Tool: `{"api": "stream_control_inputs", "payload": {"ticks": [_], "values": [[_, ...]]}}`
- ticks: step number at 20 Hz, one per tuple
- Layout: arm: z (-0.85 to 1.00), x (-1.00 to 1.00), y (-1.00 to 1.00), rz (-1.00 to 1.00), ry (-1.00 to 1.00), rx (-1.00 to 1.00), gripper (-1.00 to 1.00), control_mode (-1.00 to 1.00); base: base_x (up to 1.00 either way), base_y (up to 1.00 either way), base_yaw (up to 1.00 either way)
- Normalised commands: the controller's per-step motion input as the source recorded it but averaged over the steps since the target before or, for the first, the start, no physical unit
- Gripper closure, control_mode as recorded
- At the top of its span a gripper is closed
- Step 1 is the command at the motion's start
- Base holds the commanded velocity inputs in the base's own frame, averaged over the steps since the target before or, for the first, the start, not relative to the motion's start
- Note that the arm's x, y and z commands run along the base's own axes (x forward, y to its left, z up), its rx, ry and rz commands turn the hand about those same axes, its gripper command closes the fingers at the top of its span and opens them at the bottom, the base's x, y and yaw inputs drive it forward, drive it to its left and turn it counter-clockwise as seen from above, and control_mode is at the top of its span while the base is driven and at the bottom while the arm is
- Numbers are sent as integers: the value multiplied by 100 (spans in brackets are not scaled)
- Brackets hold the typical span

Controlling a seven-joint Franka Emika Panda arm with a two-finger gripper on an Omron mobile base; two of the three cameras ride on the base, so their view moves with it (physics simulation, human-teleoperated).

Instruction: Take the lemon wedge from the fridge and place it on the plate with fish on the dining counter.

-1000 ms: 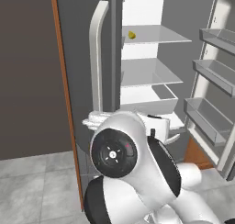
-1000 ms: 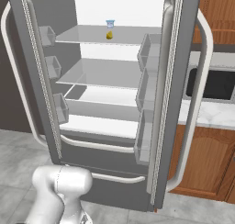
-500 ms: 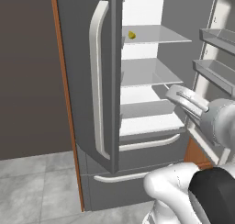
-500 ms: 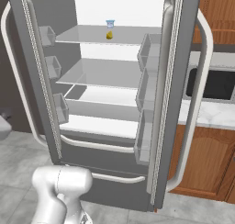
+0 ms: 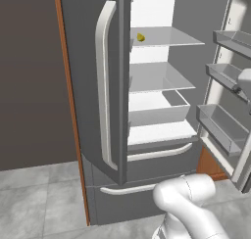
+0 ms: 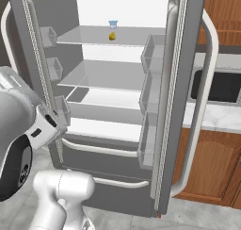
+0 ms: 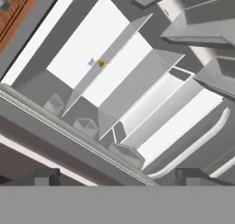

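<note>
In the left base view the fridge [image 5: 147, 110] stands with both doors swung open; the lemon wedge [image 5: 141, 37] sits on the top glass shelf [image 5: 166, 36], at its left end just past the left door's edge. That door's long pale handle [image 5: 104, 86] curves down its front.

From the right base view the wedge [image 6: 112, 36] lies mid-shelf, just in front of a small pale blue cup [image 6: 113, 24].

In the hand view — rolled sideways — the wedge [image 7: 100, 63] shows small and far off, beside the cup [image 7: 92, 62]. The fingers [image 7: 117, 176] stand wide apart with nothing between them — well short of the shelves.
</note>
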Motion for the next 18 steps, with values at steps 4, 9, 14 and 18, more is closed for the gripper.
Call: {"api": "stream_control_inputs", "payload": {"ticks": [4, 9, 14, 18], "values": [[-13, 86, -13, 4, 5, 6, -100, -100, 0, 0, 0], [-20, 100, 3, 0, 6, 9, -100, -100, 0, 0, 0], [-18, 96, 10, 1, 3, 12, -100, -100, 0, 0, 0], [-25, 73, 7, 18, 2, 21, -100, -100, 0, 0, 0]]}}
